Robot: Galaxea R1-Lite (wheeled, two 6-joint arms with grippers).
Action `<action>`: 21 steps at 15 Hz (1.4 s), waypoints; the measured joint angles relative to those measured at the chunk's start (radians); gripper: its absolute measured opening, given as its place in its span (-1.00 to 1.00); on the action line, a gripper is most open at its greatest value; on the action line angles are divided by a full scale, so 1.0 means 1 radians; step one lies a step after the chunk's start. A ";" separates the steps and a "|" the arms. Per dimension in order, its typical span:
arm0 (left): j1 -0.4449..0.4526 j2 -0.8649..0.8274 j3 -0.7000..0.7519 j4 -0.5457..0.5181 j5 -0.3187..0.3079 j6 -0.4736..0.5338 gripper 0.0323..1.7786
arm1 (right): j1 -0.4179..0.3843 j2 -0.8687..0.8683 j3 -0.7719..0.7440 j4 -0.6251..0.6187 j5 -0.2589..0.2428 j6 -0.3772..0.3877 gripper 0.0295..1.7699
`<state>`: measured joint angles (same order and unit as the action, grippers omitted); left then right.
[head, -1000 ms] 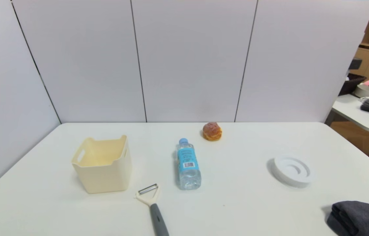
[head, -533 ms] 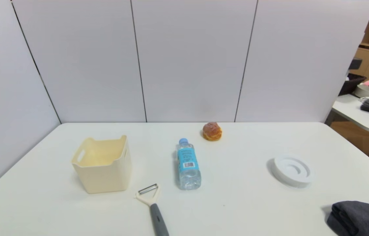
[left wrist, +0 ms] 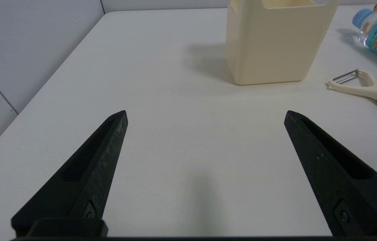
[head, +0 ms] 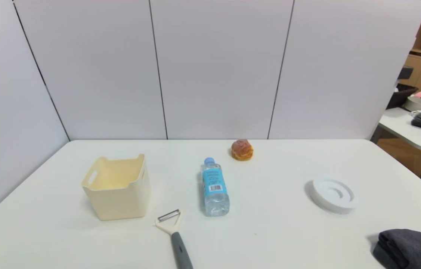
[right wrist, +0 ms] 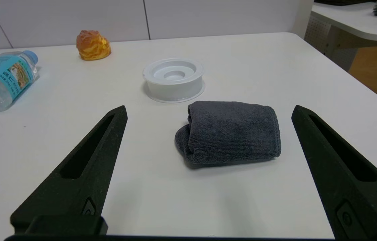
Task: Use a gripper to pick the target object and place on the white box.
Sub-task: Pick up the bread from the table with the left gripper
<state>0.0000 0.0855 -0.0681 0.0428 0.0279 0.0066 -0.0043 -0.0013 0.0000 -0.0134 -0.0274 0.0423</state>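
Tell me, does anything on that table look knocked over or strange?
Only the water bottle stands out: it lies on its side, though its blue cap is on and no spill shows. The cream bin stands upright.

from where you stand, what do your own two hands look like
My left hand and right hand look alike: matte black, with long wedge-shaped fingers tapering to narrow tips, a slot-like recess along each, and small screws near the base.
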 joint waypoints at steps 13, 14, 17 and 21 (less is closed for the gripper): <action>-0.192 0.763 -0.658 0.250 -0.104 0.526 0.90 | 0.000 0.000 0.000 0.000 0.000 0.000 0.92; -0.227 0.834 -0.728 0.287 -0.107 0.547 0.90 | 0.000 0.000 0.000 0.000 0.000 0.000 0.92; -0.355 1.031 -0.909 0.374 -0.110 0.573 0.90 | 0.000 0.000 0.000 0.000 0.000 0.000 0.92; -0.504 1.256 -1.073 0.397 -0.108 0.578 0.90 | 0.000 0.000 0.000 0.000 0.000 0.000 0.92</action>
<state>-0.5045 1.3417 -1.1415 0.4400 -0.0798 0.5845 -0.0047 -0.0013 0.0000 -0.0134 -0.0274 0.0423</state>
